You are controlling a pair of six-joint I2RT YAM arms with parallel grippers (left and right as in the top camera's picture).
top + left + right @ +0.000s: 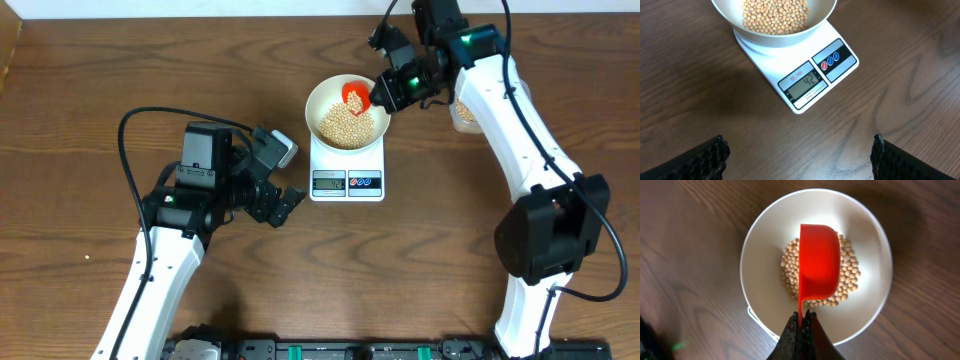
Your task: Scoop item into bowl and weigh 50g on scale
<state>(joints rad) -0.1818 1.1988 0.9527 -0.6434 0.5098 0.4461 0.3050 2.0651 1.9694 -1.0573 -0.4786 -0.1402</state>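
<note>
The white bowl [322, 100] stands on the white scale [347, 183] and holds a heap of tan beans [345, 125]. In the left wrist view the scale [835, 47] reads 42 below the bowl [775, 37] of beans [775, 15]. My right gripper [385, 92] is shut on the handle of a red scoop [355, 96]. In the right wrist view this gripper [802, 317] holds the scoop [818, 260] turned on its side over the beans [847, 275] in the bowl [760, 265]. My left gripper [800, 150] is open and empty over the table, left of the scale.
A clear tub of beans [462, 112] sits at the back right, mostly hidden behind my right arm. My left gripper also shows in the overhead view [285, 205].
</note>
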